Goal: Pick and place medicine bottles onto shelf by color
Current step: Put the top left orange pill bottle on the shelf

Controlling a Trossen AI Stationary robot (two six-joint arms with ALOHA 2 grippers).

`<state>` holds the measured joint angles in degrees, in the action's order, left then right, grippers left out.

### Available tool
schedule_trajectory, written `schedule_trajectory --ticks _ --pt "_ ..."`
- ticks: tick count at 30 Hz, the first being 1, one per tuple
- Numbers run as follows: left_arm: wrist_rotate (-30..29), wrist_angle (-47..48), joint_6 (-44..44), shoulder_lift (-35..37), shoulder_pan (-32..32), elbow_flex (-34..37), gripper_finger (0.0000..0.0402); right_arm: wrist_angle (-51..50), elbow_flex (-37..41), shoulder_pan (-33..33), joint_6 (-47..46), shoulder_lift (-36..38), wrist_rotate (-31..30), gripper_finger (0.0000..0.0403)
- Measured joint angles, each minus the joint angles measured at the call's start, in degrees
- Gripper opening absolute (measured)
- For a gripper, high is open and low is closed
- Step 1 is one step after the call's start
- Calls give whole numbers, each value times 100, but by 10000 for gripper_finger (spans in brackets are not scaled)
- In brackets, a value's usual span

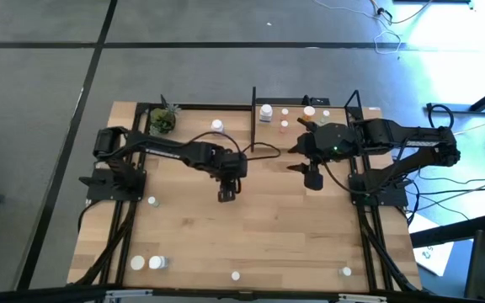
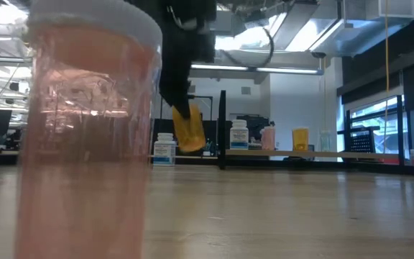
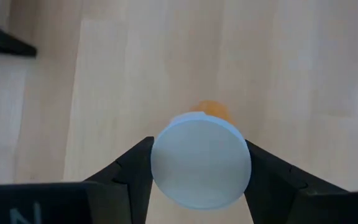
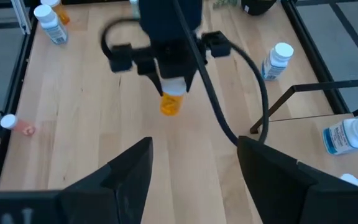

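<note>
We see left gripper (image 3: 199,163) clamping orange bottle (image 4: 170,103) by cap (right gripper (image 4: 194,163) open, empty), could slip mid-carry.

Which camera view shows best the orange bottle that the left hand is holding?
The right wrist view: orange bottle and white cap hang clear in the left hand. The left wrist view shows mainly its cap, the low view its tilted orange body; in the high view the hand hides it.

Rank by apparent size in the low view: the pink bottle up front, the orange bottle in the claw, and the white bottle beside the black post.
1. Pink bottle, largest only because it sits against the camera.
2. Orange bottle, held by the left claw.
3. White bottle, farther back; true sizes are unsure.
</note>
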<state>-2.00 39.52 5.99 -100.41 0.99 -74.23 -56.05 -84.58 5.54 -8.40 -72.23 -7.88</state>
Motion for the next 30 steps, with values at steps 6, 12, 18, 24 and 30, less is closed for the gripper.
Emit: schedule_trajectory --ticks 6,12,18,24,30 --pt "-2 97 -209 -252 93 2 187 0 0 0 -26 0 -6 236" --pt "-2 74 -262 -252 93 2 187 0 0 0 -20 0 -144 236" --pt "20 93 -268 -252 88 2 187 9 0 -1 -20 0 -149 236" --pt "20 97 -212 -252 88 2 187 11 0 0 -16 0 -149 236" --pt "20 97 -191 -252 88 2 187 11 0 -1 -16 -4 -151 236"
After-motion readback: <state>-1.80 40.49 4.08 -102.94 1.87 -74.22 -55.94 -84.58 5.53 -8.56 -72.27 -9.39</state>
